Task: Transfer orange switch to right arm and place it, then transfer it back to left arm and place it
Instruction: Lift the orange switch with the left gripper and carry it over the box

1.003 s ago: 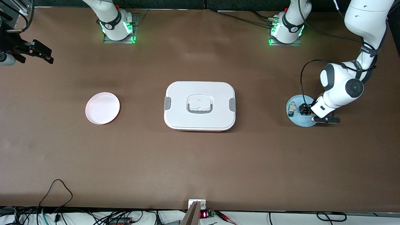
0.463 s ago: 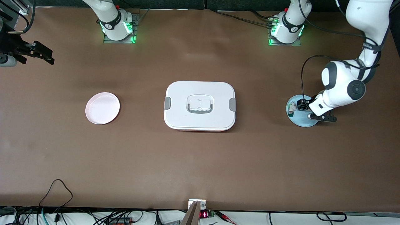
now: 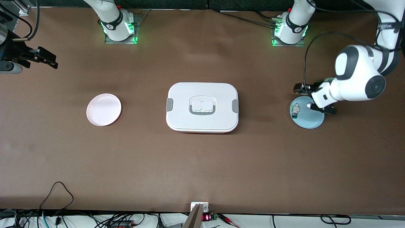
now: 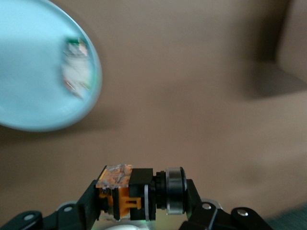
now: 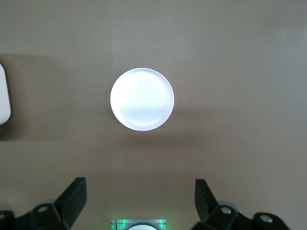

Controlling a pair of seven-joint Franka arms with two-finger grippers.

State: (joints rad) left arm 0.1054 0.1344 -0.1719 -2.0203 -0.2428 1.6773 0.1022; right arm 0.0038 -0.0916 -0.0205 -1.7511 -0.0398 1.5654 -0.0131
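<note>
My left gripper (image 3: 300,89) is shut on the orange switch (image 4: 125,193), a small black part with orange marks, and holds it in the air over the table just off the rim of the light blue plate (image 3: 311,119). In the left wrist view the switch sits crosswise between the fingers (image 4: 91,196). The white box (image 3: 202,107) with grey clips stands at the table's middle. My right gripper (image 3: 41,58) is open and empty, waiting high at the right arm's end of the table; its wrist view shows its gripper (image 5: 141,191) over the pale pink plate (image 5: 142,98).
A small white-and-green component (image 3: 295,110) lies on the blue plate near its rim; it also shows in the left wrist view (image 4: 76,69). The pale pink plate (image 3: 103,109) lies between the box and the right arm's end. Cables run along the table's near edge.
My left gripper has risen off the blue plate with the orange switch and moved over the plate's rim toward the box. The right gripper has barely shifted.
</note>
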